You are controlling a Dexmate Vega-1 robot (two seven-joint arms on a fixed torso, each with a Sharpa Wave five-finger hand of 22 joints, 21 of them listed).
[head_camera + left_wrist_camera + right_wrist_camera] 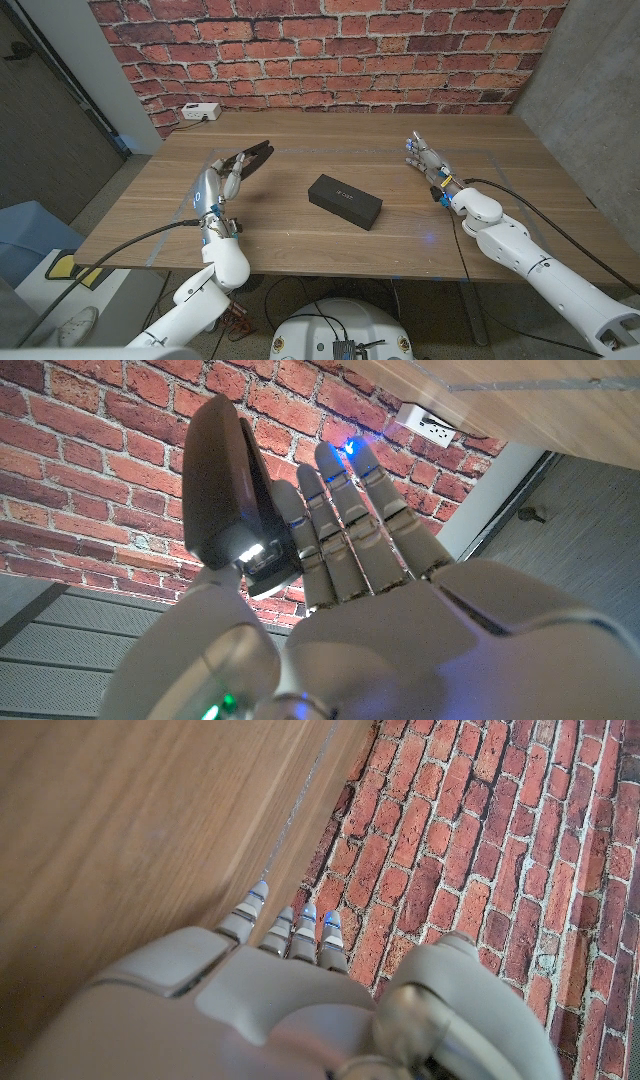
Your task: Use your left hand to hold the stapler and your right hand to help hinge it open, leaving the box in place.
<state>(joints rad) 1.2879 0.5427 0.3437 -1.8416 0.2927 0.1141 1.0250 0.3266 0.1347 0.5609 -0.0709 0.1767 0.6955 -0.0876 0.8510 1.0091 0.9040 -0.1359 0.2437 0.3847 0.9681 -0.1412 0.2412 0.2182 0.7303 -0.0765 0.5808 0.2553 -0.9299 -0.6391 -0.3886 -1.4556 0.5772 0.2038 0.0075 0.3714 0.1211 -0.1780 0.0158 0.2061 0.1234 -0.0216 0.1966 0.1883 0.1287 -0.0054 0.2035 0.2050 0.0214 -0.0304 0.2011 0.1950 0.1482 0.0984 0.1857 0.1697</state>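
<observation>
My left hand (222,182) is raised over the left side of the table and grips a dark stapler (256,153), whose tip points toward the far middle. In the left wrist view the stapler (226,485) is pinned between the thumb and the straight fingers (345,510) of that hand (360,590). A black box (345,201) lies flat at the table's middle. My right hand (426,160) hovers at the far right of the box, well apart from it, fingers stretched out and holding nothing. Its fingertips (290,920) point toward the table's far edge.
A white socket block (200,112) sits at the table's far left corner, also seen as a socket block (428,424) from the left wrist. A brick wall (330,50) stands behind the wooden table (300,150). Cables trail from both arms.
</observation>
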